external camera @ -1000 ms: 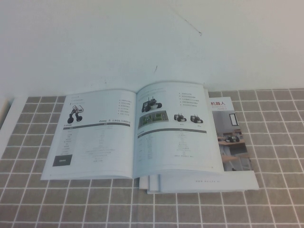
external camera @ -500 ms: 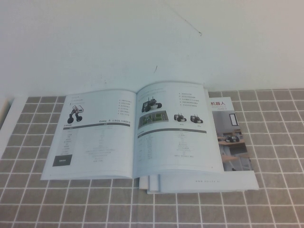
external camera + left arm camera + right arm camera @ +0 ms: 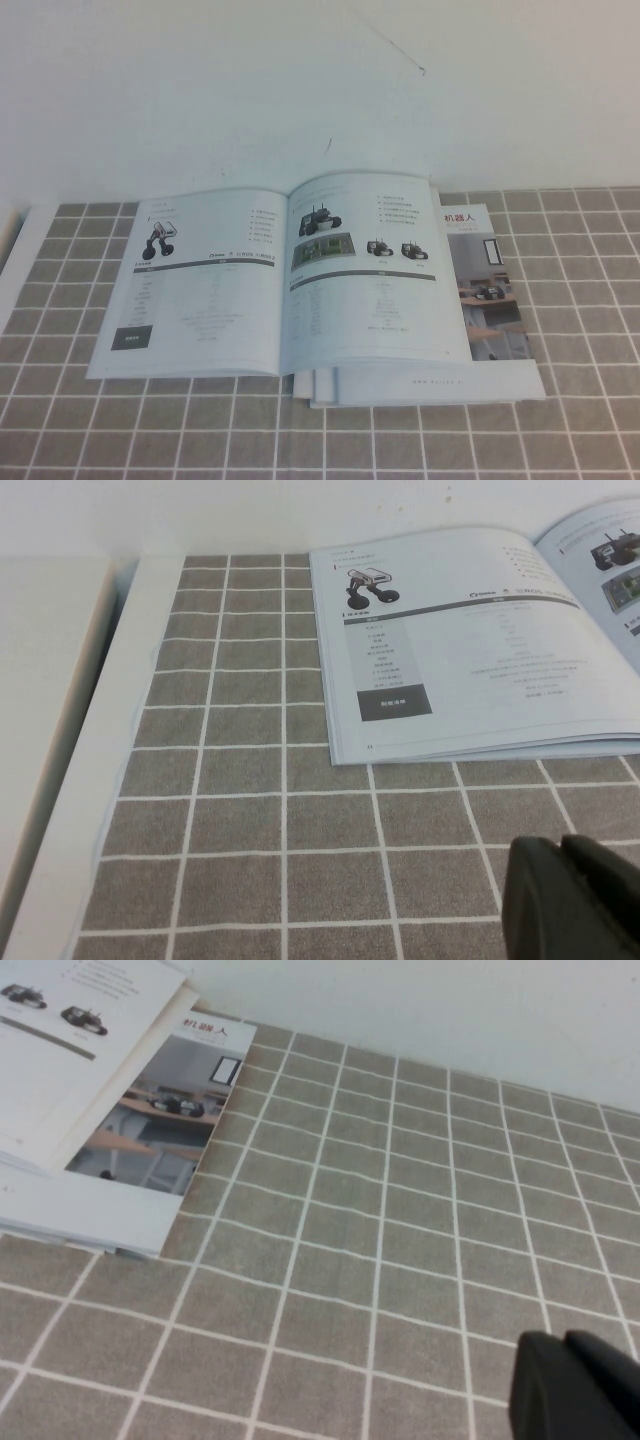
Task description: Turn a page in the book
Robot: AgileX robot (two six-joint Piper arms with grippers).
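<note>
Room-photo booklet point(image 3: 488, 290) (Chinese title) on grey tiled mat point(image 3: 580, 420).

Light is even, soft and fairly bright, with a cool cast. The book point(image 3: 285, 275) throws only a thin shadow along its near edge. Its glossy pages look washed out, small print unreadable. In both wrist views the dark gripper parts in the corner are blurred.

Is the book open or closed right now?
Open: the book lies spread flat, two pages showing. Left gripper and right gripper are away from it.
</note>
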